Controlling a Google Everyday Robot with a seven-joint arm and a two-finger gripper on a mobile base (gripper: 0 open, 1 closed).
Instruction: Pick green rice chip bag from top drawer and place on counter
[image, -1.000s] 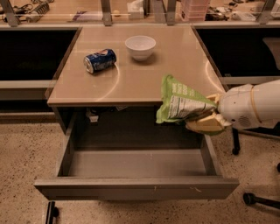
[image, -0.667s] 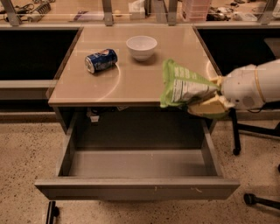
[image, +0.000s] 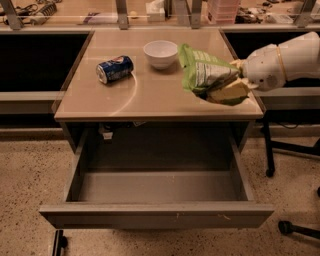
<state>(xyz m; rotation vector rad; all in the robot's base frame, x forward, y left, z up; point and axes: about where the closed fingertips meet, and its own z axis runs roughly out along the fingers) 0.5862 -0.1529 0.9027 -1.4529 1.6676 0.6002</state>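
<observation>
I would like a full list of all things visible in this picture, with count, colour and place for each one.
counter: one, tan, centre of view
top drawer: one, grey, pulled open below the counter
green rice chip bag: one, light green with white label, over the counter's right side
soda can: one, blue, lying on its side, counter's left part
bowl: one, white, counter's back middle
arm: one, white, reaching in from the right
gripper: one, tan, shut on the green rice chip bag

Warm, dim overhead light; arc glare on counter (image: 160, 97), 10 o'clock; top drawer (image: 155, 189) shadowed; gripper (image: 228, 92), 2 o'clock, clamping green rice chip bag (image: 202, 72).
</observation>
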